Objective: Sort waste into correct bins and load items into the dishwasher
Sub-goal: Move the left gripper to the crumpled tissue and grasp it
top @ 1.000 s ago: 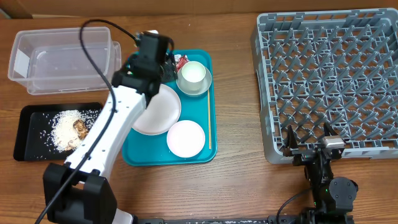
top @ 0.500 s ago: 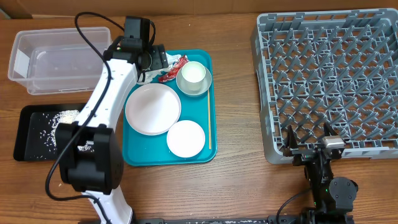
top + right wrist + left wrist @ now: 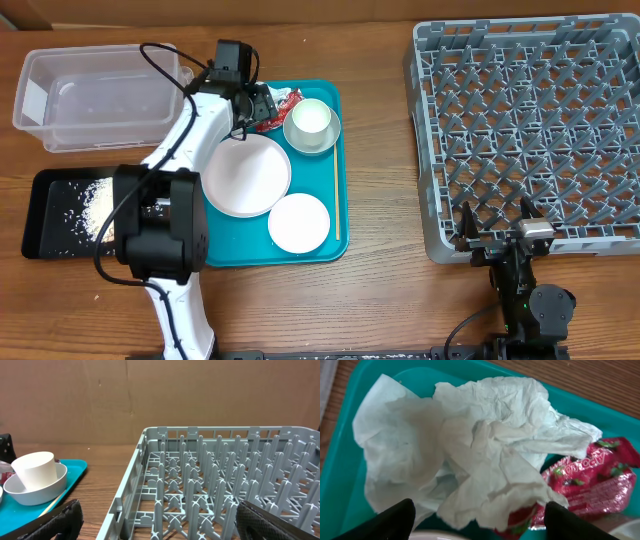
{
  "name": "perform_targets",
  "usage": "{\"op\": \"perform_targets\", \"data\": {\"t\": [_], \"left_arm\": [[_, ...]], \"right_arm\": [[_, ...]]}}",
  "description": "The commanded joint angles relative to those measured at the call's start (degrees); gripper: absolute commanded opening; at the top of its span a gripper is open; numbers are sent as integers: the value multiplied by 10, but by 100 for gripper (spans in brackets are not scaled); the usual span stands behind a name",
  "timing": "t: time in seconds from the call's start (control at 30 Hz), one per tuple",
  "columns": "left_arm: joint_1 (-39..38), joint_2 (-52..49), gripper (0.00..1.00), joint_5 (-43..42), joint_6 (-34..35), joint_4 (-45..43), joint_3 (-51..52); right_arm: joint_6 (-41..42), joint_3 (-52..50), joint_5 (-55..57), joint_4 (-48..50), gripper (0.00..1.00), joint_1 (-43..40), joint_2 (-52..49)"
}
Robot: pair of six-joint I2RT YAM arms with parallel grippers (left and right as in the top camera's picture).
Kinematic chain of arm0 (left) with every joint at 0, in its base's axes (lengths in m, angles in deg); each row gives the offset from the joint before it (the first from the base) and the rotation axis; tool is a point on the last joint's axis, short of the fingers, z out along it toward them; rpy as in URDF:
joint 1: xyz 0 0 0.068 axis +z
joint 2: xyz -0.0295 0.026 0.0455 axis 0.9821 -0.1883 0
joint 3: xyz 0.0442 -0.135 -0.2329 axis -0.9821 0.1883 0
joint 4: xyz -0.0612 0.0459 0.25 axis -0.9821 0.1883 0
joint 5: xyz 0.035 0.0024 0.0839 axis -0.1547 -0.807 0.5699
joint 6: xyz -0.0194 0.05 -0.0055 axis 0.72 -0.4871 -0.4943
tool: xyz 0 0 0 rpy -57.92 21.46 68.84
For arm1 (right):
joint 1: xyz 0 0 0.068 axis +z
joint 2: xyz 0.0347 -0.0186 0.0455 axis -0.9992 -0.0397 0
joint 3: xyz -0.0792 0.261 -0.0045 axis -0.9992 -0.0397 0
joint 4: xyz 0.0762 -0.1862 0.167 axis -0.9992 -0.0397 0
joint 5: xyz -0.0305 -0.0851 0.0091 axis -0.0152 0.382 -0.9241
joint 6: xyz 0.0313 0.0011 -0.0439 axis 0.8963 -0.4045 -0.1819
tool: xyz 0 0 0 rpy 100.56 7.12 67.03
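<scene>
My left gripper [image 3: 256,104] is open and hovers at the far left corner of the teal tray [image 3: 225,250]. In the left wrist view its fingertips [image 3: 395,519] straddle the crumpled white napkin [image 3: 470,450] without touching it. The red shiny wrapper [image 3: 595,480] lies just right of the napkin and also shows from overhead [image 3: 282,103]. A white cup [image 3: 310,118] stands in a small bowl [image 3: 312,138]. A large plate [image 3: 247,175], a smaller plate [image 3: 298,222] and a wooden stick [image 3: 336,195] lie on the tray. My right gripper [image 3: 497,235] is open at the grey dish rack's [image 3: 530,130] front edge.
The clear tub [image 3: 100,95] stands at the far left. The black tray [image 3: 50,235] in front of it holds white rice crumbs [image 3: 95,200]; my left arm covers part of it. The right wrist view shows the rack [image 3: 225,485] ahead and the cup [image 3: 34,469] to the left.
My left arm has come down at the tray's far left corner, and the gripper now sits low over the napkin. The right arm has not moved.
</scene>
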Motion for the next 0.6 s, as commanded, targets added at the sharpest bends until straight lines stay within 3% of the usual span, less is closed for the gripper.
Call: {"op": "perform_targets", "data": {"t": [0.0, 0.13, 0.4, 0.57], "left_arm": [[2, -6, 83, -6, 23, -17, -15], [3, -6, 64, -7, 38, -24, -15], [2, -6, 62, -6, 71, -27, -14], [3, -6, 38, -6, 104, -30, -14]], "right_arm": [[2, -6, 1, 3, 100, 3, 4], [2, -6, 1, 3, 100, 3, 4], [2, -6, 1, 3, 100, 3, 4], [2, -6, 1, 3, 100, 3, 4]]}}
